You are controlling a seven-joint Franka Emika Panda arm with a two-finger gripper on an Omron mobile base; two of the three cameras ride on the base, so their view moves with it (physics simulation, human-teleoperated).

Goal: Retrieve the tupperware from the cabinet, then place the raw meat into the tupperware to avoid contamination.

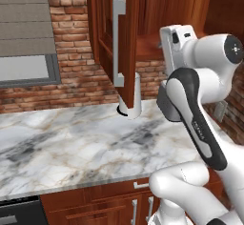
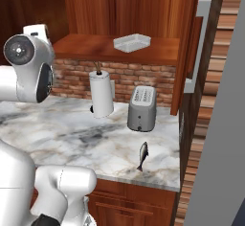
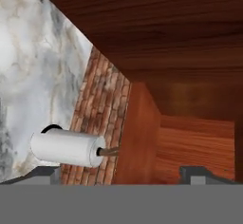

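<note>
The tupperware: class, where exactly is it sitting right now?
In the right base view, the tupperware rests on the open cabinet's bottom shelf, right of centre, above the toaster and the paper-towel roll on the counter.

- The tupperware (image 2: 132,42) is a small, shallow rectangular container, pale and half transparent. It sits flat on the lower shelf inside the cabinet (image 2: 119,9), a little turned, toward the right part of the shelf.
- The cabinet is an upper wall cabinet of dark red-brown wood. Its doors stand open, each with a long vertical silver bar handle.
- The raw meat (image 2: 142,156) looks like a small dark fish. It lies on the marble tabletop (image 2: 72,134), near the front edge.
</note>
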